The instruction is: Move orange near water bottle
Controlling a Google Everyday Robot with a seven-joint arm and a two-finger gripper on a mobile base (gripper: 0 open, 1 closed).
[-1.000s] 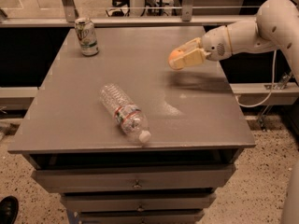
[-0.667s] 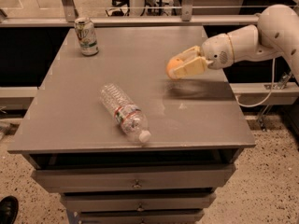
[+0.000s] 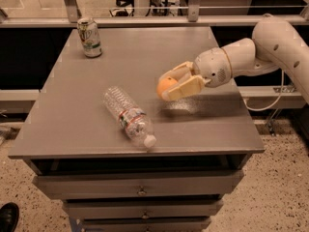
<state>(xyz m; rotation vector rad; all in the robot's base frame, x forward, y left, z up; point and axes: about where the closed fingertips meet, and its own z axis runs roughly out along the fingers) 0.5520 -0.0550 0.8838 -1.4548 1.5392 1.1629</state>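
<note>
The orange is held between the cream fingers of my gripper, a little above the grey table. The gripper reaches in from the right on a white arm. The water bottle lies on its side near the table's front, cap toward the front edge, label band in its middle. The orange hangs to the right of the bottle and slightly behind it, apart from it.
A green-and-white soda can stands upright at the table's back left corner. The table has drawers below its front edge. A railing runs behind the table. A black shoe shows at the lower left floor.
The gripper with the orange has moved left and toward the front, lower over the table and closer to the bottle. Bottle and can have not moved.
</note>
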